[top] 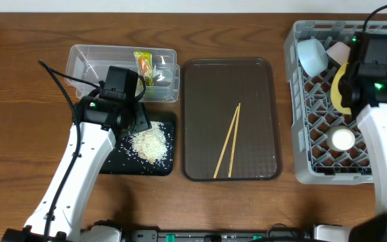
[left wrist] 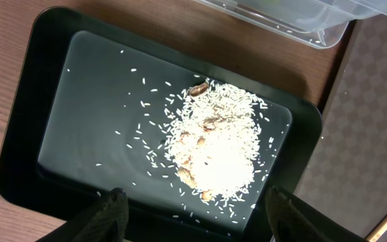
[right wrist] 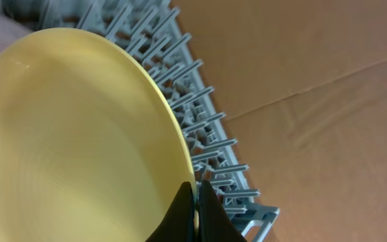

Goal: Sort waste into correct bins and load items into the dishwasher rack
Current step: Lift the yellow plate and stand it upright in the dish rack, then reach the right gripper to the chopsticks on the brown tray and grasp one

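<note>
Rice scraps [left wrist: 217, 151] in the black tray [left wrist: 19, 134], yellow plate [right wrist: 79, 148] at the dishwasher rack [right wrist: 203, 114].
We see our right gripper [right wrist: 195, 202] pinched tight on the plate's rim, holding it on edge over the grey lattice. Our left gripper [left wrist: 197, 216] hangs released, fingers wide apart, above the tray. The chopsticks [top: 228, 142] lie on the brown serving tray [top: 200, 101], and the snack wrapper [top: 144, 65] sits in the clear tub [top: 86, 57].
</note>
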